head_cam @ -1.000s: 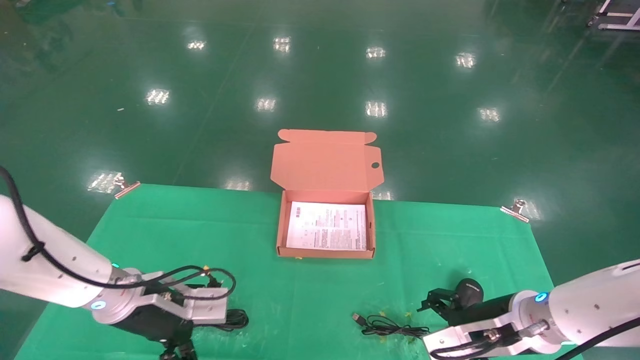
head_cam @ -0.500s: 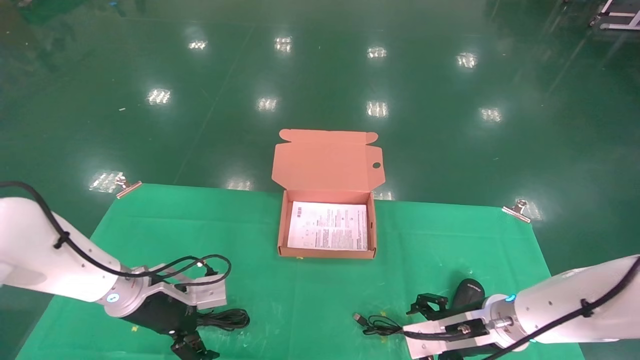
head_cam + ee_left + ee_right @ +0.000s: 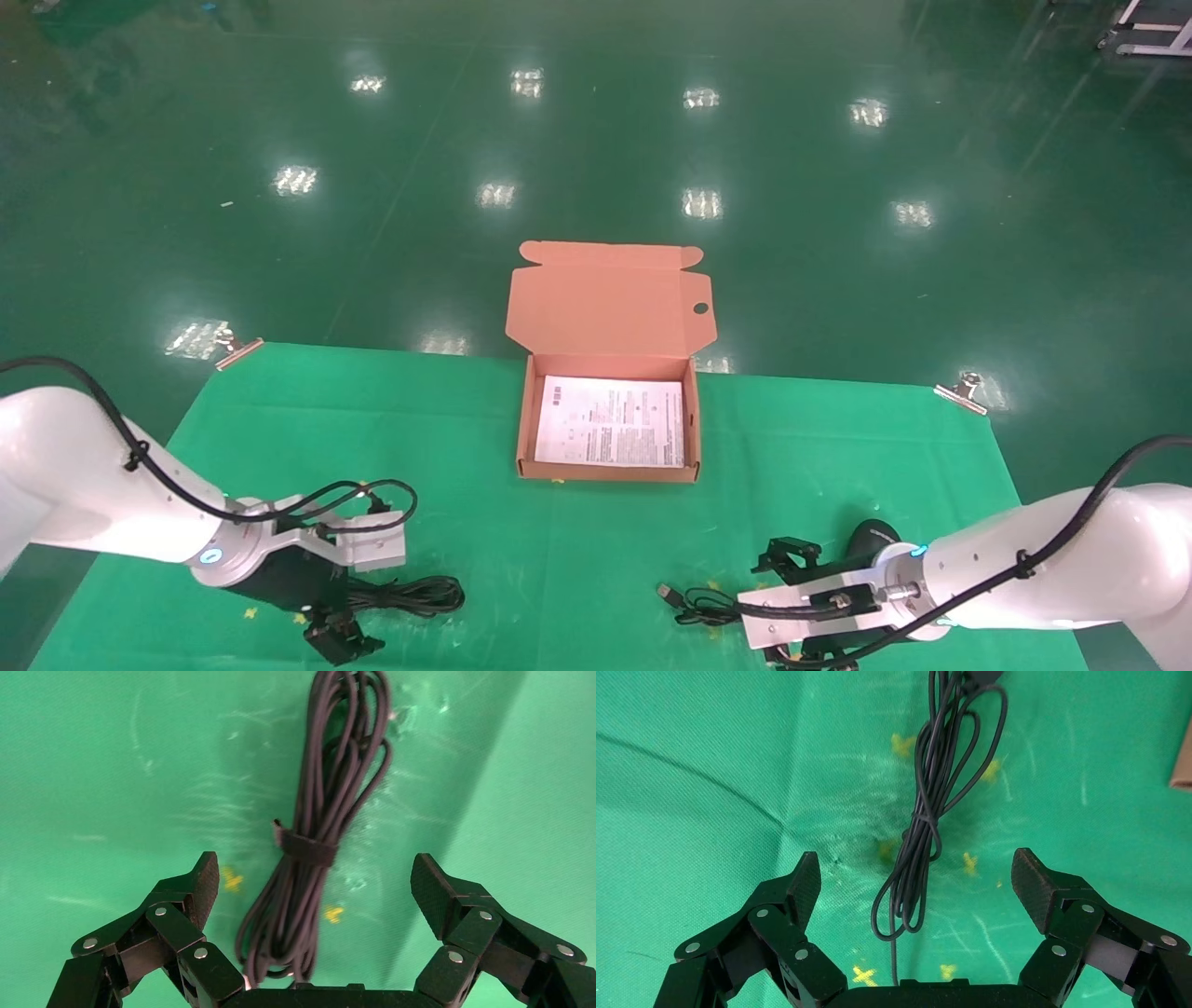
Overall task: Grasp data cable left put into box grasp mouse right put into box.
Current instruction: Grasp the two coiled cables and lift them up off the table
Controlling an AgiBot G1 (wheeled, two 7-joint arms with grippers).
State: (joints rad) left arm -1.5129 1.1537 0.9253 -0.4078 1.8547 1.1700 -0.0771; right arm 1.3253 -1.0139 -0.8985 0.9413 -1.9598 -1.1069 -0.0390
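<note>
The data cable (image 3: 419,595), a strapped black bundle, lies on the green cloth at the front left. My left gripper (image 3: 358,598) is open low over its near end. In the left wrist view the bundle (image 3: 330,776) runs out between the spread fingertips of that gripper (image 3: 315,871), untouched. The black mouse (image 3: 871,539) lies at the front right, its cord (image 3: 708,606) coiled to its left with the USB plug. My right gripper (image 3: 771,608) is open over the cord, beside the mouse. The right wrist view shows the cord (image 3: 933,776) between that gripper's (image 3: 916,862) open fingers. The box (image 3: 610,473) stands open.
A white printed sheet (image 3: 610,433) lies in the box, whose lid (image 3: 610,298) stands up behind it. Metal clips (image 3: 959,391) hold the cloth's far corners. A corner of the box (image 3: 1183,755) shows in the right wrist view.
Both arms have swung inward and lowered. The left gripper has come down by the cable bundle's end. The right gripper has slid left from the mouse to over the cord.
</note>
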